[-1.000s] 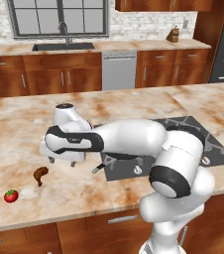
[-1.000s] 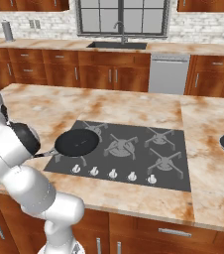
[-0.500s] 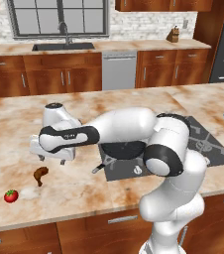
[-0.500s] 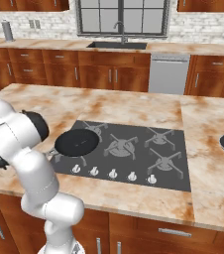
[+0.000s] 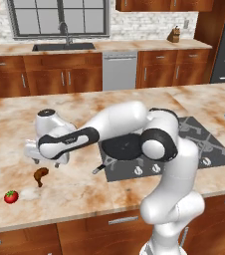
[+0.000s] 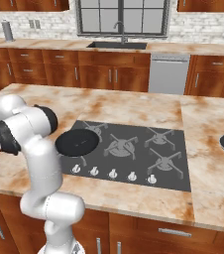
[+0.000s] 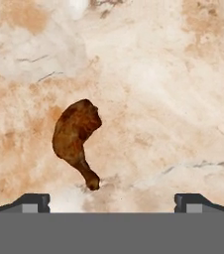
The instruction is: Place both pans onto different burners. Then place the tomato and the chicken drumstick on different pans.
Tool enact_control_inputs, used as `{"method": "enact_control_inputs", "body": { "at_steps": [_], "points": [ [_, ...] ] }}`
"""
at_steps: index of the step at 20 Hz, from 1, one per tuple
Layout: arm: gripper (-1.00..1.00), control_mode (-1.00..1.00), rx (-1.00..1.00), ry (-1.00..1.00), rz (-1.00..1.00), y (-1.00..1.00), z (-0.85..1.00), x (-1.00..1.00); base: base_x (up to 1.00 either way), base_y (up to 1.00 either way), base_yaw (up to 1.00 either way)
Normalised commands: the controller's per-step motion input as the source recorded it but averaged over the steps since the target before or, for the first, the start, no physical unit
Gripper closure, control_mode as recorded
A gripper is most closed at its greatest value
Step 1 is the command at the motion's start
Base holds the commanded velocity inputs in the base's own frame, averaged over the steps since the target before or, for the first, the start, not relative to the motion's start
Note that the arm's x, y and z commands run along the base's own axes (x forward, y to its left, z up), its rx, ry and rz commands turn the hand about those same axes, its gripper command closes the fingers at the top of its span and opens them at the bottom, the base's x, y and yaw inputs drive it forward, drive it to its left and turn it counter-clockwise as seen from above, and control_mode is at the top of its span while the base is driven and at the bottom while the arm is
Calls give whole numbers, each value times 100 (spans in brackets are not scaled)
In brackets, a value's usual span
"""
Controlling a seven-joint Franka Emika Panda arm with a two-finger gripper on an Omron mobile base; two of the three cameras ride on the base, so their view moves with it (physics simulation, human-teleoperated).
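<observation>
Hovering wide open and empty, the end effector [image 7: 112, 201] is sitting seemingly just above the chicken drumstick [image 7: 76, 136] on the counter [image 7: 173, 99].

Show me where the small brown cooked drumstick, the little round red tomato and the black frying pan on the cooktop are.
Brown cooked drumstick [image 7: 74, 131], hand view, on its thick meaty end.
Round red tomato [image 5: 11, 196], left base view, on the middle of its skin.
Black frying pan [image 6: 77, 142], right base view, on its flat inside.

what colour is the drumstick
Brown, darker at the narrow end; the drumstick shows best in the hand view.
</observation>
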Motion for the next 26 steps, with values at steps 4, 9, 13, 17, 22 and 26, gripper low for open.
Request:
{"method": "enact_control_inputs", "body": {
  "at_steps": [4,9,13,17,22,26],
  "points": [
    [-100,-100,0,-2,0,9,-21,5,0,0,0],
    [-100,-100,0,-1,0,10,-17,6,0,0,0],
    [-100,-100,2,-1,-1,4,-19,15,0,0,0],
    [-100,-100,3,0,0,7,-12,19,0,0,0],
    [-100,-100,1,0,0,11,-23,13,0,0,0],
    [-100,-100,0,0,0,12,-31,11,0,0,0]
  ]
}}
